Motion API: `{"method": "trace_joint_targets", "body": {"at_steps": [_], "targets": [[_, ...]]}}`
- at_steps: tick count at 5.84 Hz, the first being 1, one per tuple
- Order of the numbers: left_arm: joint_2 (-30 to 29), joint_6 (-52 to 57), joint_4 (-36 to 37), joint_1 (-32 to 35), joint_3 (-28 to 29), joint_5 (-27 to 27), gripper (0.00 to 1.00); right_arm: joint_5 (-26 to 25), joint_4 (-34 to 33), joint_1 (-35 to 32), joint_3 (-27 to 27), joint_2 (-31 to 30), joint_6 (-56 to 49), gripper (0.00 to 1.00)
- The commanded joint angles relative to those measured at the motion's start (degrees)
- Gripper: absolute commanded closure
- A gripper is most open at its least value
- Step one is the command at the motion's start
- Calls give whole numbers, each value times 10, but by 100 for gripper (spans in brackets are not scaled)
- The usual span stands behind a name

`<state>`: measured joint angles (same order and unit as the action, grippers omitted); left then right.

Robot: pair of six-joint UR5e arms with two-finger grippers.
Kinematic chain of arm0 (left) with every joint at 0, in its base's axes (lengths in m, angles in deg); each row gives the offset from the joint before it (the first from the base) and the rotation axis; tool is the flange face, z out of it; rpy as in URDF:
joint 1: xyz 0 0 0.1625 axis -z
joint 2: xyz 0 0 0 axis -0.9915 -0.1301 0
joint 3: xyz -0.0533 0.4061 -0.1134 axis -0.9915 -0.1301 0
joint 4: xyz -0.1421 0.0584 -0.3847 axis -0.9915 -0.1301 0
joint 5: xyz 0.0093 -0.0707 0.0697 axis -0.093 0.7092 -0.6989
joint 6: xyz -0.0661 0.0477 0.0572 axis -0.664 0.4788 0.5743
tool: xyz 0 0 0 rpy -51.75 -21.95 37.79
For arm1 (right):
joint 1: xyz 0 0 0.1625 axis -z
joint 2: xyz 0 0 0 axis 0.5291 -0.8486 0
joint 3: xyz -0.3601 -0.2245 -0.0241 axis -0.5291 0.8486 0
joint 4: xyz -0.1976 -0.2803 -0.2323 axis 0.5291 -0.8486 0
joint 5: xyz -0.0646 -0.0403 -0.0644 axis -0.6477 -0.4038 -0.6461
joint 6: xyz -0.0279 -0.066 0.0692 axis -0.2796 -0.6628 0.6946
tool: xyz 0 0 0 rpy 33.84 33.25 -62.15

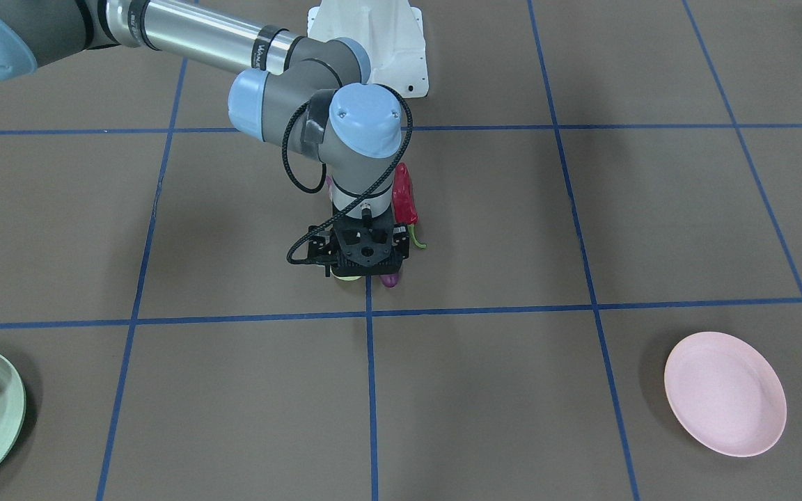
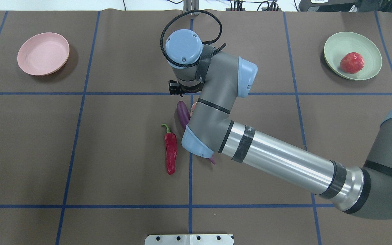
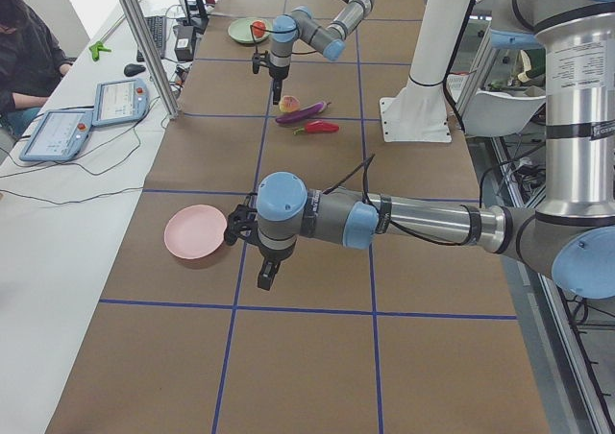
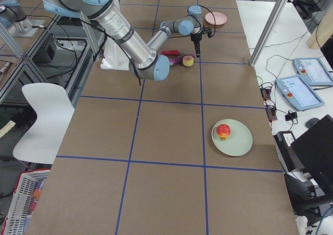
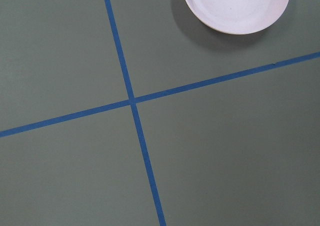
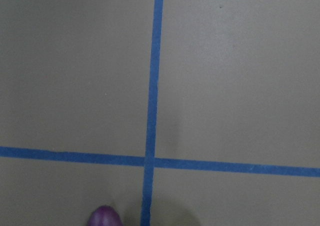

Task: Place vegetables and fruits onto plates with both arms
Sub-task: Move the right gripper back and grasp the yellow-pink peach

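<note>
Now R gripper [image 1: 366,254] hangs mid-table close by peach [image 4: 188,61], eggplant [image 2: 183,114], chili [image 2: 171,153]; jaw opening unclear, holding nothing. L gripper [image 3: 266,278] hovers near pink plate [image 2: 43,53], opening unclear. Red fruit [image 2: 352,63], prob. pomegranate, sits on green plate [image 2: 339,42].

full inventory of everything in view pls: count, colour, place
pink plate: 1, pale pink, robot's far left, empty
green plate: 1, mint, robot's far right
pomegranate: 1, red, on green plate
chili: 1, red, green stem, table centre
eggplant: 1, purple, centre, right of chili, partly hidden
peach: 1, yellow-green, beside eggplant
table: 1, brown, blue tape grid
tablets: 2, blue-grey, side bench
operator: 1, dark top, at bench
chair: 1, white, beside table
base: 1, white, table's robot edge
right gripper: 1, black, low beside peach, state unclear
left gripper: 1, black, raised near pink plate, state unclear
</note>
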<state>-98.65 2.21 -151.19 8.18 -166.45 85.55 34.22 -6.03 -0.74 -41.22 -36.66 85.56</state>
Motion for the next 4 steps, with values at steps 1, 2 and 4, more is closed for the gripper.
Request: {"method": "trace_joint_targets", "body": {"at_steps": [1,2,4], "targets": [[1,1,0,0,1,0,0,-21,-33,14,1,-4,2,3],[1,1,0,0,-2,0,0,-39,-37,25,1,-14,1,3],[-1,1,0,0,-3,0,0,-52,-35,43,3,-22,1,4]]}}
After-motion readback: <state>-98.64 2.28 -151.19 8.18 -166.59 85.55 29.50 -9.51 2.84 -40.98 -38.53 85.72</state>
